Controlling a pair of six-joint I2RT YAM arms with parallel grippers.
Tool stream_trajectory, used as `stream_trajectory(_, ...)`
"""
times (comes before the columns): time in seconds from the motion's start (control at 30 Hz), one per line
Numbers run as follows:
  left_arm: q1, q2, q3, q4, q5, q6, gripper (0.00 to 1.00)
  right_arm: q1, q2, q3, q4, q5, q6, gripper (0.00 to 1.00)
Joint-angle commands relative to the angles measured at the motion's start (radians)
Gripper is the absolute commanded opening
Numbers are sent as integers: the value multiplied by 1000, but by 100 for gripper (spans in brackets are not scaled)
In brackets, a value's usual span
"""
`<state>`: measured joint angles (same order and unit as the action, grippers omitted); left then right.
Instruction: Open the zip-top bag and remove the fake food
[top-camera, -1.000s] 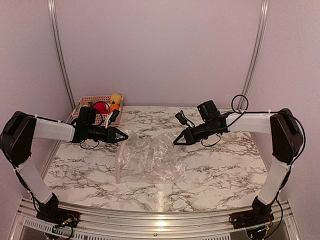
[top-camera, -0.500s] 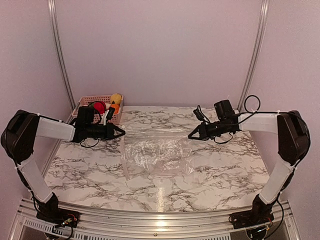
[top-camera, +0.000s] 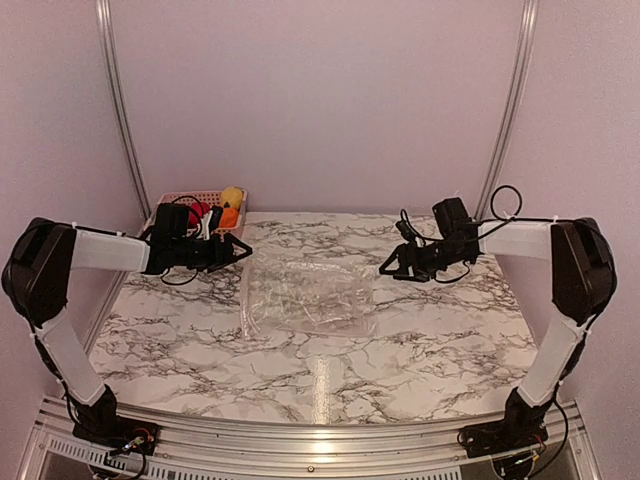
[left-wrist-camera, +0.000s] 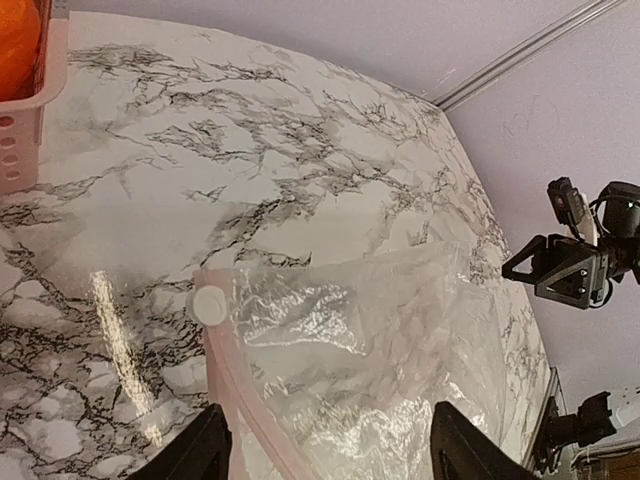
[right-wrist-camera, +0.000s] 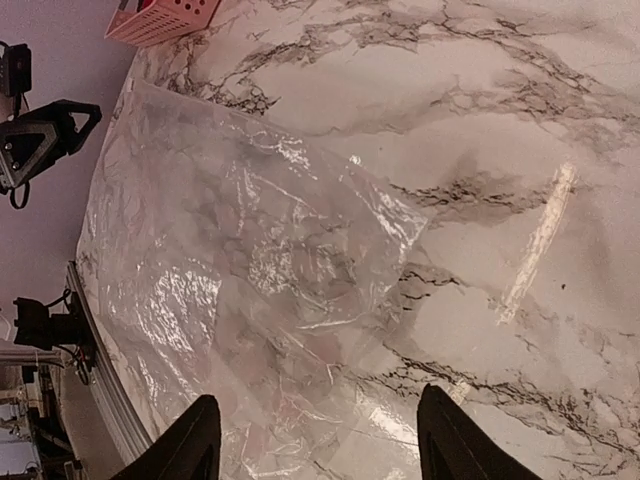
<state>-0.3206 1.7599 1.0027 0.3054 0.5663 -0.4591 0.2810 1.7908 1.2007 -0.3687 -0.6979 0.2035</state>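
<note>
At the far left corner of the marble tabletop (top-camera: 430, 340) a pink slotted basket (top-camera: 178, 198) is seen, partly covered by the left arm. Of the fake food (top-camera: 232, 198) in it, only yellow, orange and red pieces can be made out; anything else is hidden. The left pincer (top-camera: 243, 250) is held near the far left corner of the bag, its fingers spread wide with nothing gripped. Only their tips are caught at the bottom of the wrist view. The zip-top bag (top-camera: 308, 295) is spread out, lightly wrinkled, in the middle of the tabletop, between the two pincers, with marble veining showing through it. Its pale zip strip (left-wrist-camera: 235, 385), with a round white tab (left-wrist-camera: 210, 305) at its end, is cut off by the frame edge. The right pincer (top-camera: 386, 268) is held beside the bag's right edge, likewise wide open and empty.
</note>
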Motion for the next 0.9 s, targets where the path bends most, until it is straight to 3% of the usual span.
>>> stream_trajectory(0.0,9,-134,-114,-176,-38,50,73,-12,-105,-89,-49,-58,14,64)
stream_trajectory(0.23,-16,-309,-323,-222,11,64,77,105,-159,-197,-3,-78,83,60)
stream_trajectory(0.43,-49,-291,-365,-178,12,24,77,155,-106,-204,64,-62,136,59)
stream_trajectory(0.53,-47,-306,-387,-143,-21,-9,81,156,-113,-197,70,-51,136,61)
stream_trajectory(0.63,-47,-346,-390,-164,-69,-27,98,154,-131,-191,63,-43,119,67)
stream_trajectory(0.87,0,-507,-312,-300,-203,-32,99,105,-270,-240,121,-36,127,98)
